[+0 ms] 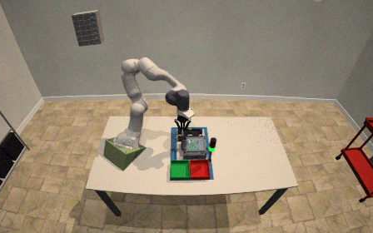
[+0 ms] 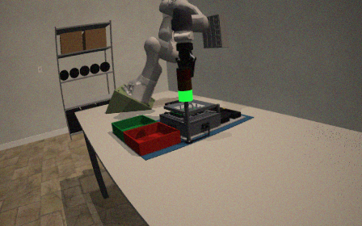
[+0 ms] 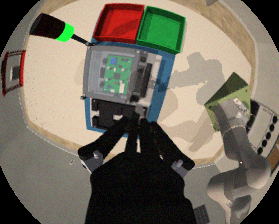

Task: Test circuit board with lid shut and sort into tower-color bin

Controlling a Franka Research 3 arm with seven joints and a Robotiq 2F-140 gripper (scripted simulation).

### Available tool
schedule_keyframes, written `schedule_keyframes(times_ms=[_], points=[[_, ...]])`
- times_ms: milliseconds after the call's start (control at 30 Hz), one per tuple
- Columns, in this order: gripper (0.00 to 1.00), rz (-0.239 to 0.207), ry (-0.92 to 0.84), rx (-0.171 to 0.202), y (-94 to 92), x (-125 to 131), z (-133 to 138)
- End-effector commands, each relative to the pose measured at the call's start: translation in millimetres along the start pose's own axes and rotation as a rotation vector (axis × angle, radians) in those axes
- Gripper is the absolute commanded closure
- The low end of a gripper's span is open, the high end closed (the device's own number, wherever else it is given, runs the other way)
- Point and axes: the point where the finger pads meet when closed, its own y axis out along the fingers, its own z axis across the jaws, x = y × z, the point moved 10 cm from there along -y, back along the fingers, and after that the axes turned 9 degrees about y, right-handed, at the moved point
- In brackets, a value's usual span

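Note:
The green circuit board (image 1: 193,145) lies inside the grey tester (image 1: 194,147) under its shut lid; it also shows in the wrist view (image 3: 117,74). The signal tower (image 2: 185,95) beside the tester glows green, as also seen in the wrist view (image 3: 67,31). My gripper (image 1: 182,127) is shut and empty, hanging above the tester's far side, over the black tray (image 3: 110,112). In the wrist view its fingertips meet. The green bin (image 1: 180,170) and the red bin (image 1: 200,169) stand side by side in front of the tester.
All these stand on a blue bench mat (image 1: 191,153) on the white table. The arm's green base block (image 1: 122,152) stands to the left. A shelf rack (image 2: 86,73) and a red cart (image 1: 371,158) stand off the table.

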Motion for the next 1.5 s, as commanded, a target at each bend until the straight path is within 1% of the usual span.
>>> schedule_keyframes(times_ms=[0,467,600,900,1100,1467], points=[[1.0,0.0,-0.005,-0.002,1.4,-0.5,-0.1],[1.0,0.0,-0.005,-0.002,2.0,-0.5,-0.1],[1.0,0.0,-0.005,-0.002,6.7,-0.5,0.0],[1.0,0.0,-0.005,-0.002,25.4,-0.7,0.3],[1.0,0.0,-0.005,-0.002,28.7,-0.7,0.4],[1.0,0.0,-0.005,-0.002,28.8,-0.7,0.4]])
